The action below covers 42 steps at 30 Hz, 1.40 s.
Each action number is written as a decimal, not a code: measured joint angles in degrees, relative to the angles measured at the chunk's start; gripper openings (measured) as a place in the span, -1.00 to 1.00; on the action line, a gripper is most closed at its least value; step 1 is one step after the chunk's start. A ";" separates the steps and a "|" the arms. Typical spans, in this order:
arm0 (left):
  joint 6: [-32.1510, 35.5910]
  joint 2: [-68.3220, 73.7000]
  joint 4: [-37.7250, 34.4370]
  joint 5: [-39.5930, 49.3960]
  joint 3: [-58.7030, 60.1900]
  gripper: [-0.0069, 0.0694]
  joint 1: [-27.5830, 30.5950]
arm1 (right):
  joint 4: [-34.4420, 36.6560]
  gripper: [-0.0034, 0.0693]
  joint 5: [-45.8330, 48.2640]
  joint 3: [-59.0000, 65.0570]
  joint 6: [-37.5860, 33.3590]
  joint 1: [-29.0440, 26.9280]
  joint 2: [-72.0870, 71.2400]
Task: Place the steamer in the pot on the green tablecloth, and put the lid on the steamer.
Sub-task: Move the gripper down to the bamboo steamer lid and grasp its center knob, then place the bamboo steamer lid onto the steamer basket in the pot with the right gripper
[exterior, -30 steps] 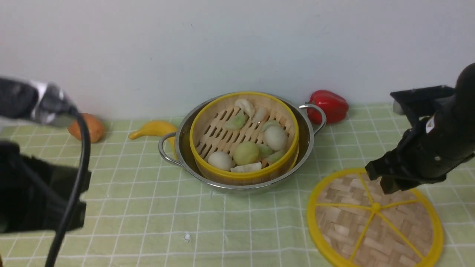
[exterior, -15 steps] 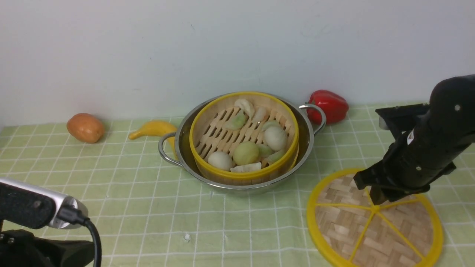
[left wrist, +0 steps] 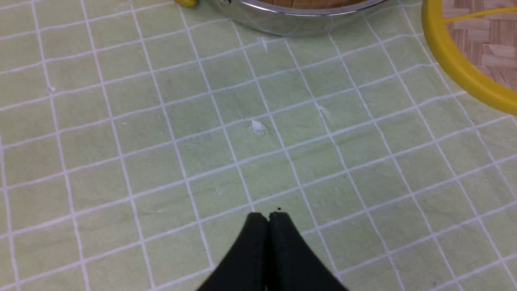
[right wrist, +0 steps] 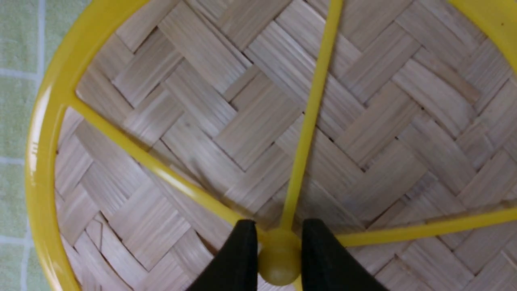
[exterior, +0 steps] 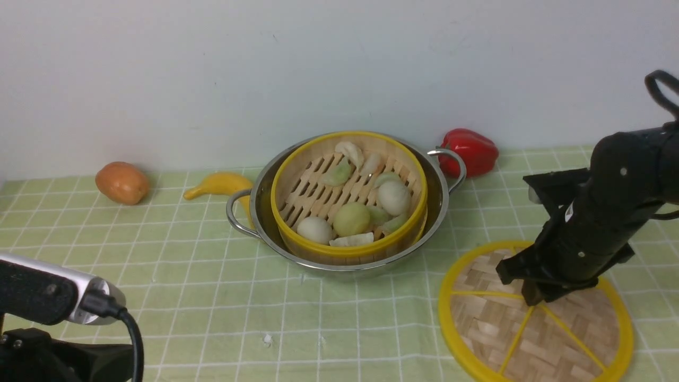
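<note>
The steamer (exterior: 350,249), holding white and pale green dumplings, sits inside the pot (exterior: 439,197) on the green tablecloth (exterior: 212,276). The lid (exterior: 488,318) lies flat on the cloth at the front right. My right gripper (exterior: 532,298) is down on the lid's centre. In the right wrist view its gripper (right wrist: 279,226) has a finger pressed against each side of the yellow knob (right wrist: 279,262). My left gripper (left wrist: 268,214) is shut and empty above bare cloth in front of the pot (left wrist: 291,20). The lid's rim (left wrist: 460,72) shows at that view's edge.
A red pepper (exterior: 469,151) lies behind the pot on the right. A banana (exterior: 220,184) and an orange-brown potato (exterior: 122,182) lie behind it on the left. A pale wall closes off the back. The left arm's camera and cable (exterior: 79,302) fill the front left corner.
My right gripper has come down and to the left onto the lid's centre knob. My left arm has dropped back low into the front left corner.
</note>
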 joint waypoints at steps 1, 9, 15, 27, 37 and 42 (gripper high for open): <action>0.00 0.00 0.01 0.00 0.00 -0.88 0.00 | 0.00 -0.51 0.00 0.00 0.00 0.00 0.00; 0.00 0.00 0.01 -0.02 0.00 -0.88 0.00 | -1.06 -0.51 6.64 -2.36 -1.64 0.61 -0.19; 0.00 0.00 0.01 -0.02 0.00 -0.88 0.00 | -3.69 -0.51 18.79 -8.51 -1.53 0.61 -4.78; 0.00 0.00 -0.06 -0.02 0.00 -0.88 0.00 | -2.64 -0.51 21.33 -33.54 -1.29 8.31 -0.38; 0.06 0.00 -0.06 -0.02 0.00 -0.88 0.00 | -4.17 -0.51 21.08 -64.72 -0.25 16.63 19.92; 0.17 -0.03 -0.06 -0.02 0.00 -0.88 0.00 | -3.87 -0.51 21.16 -67.31 -0.19 17.12 24.08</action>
